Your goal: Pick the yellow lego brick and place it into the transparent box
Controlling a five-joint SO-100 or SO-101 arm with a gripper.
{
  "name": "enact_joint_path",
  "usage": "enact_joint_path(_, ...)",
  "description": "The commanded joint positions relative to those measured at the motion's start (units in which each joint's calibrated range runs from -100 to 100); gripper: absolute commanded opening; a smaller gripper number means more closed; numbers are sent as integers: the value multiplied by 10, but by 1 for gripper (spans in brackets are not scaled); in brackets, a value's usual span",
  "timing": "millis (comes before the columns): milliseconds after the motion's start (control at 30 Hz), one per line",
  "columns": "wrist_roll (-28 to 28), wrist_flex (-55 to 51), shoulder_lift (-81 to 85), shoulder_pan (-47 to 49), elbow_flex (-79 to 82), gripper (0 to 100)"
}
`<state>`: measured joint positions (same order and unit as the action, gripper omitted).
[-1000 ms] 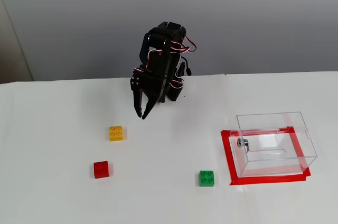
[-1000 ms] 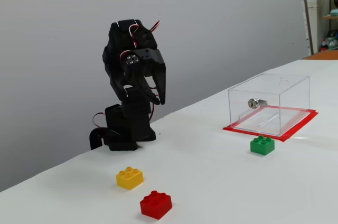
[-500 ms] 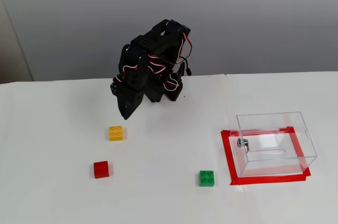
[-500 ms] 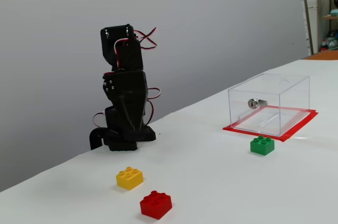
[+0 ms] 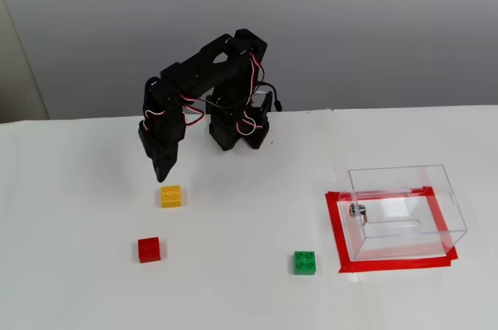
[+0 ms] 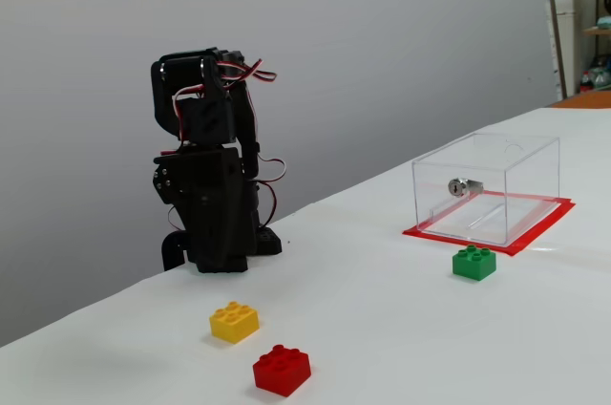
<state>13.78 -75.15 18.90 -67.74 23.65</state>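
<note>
The red brick is lying nearest the lens in a fixed view, sitting on the white surface just beside the yellow lego brick, which is resting studs-up a little farther back. In a fixed view from above, that yellow lego brick is sitting free on the surface, with the claw hanging just above and behind it, tip pointing down. The two fingers are reading as pressed together into one point (no gap is showing between them), and nothing is being held.

The black arm is folding forward from its base at the back of the surface, with red and white wires looping along it.

The green brick is sitting well apart from the other two, near the red tape that is framing the transparent box. The box is standing upright inside that tape outline, with a small metal fitting showing on its left wall in this view. In the lower fixed view the transparent box is appearing far to the right, the green brick just in front of it.
</note>
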Motion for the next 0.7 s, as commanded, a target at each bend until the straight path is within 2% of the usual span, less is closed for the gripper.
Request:
enact_joint_path(0,23,28,-19,-3,-36,2)
enact_joint_path(167,58,54,-60,-3,-67,2)
enact_joint_path(667,61,47,-105,0,-79,2)
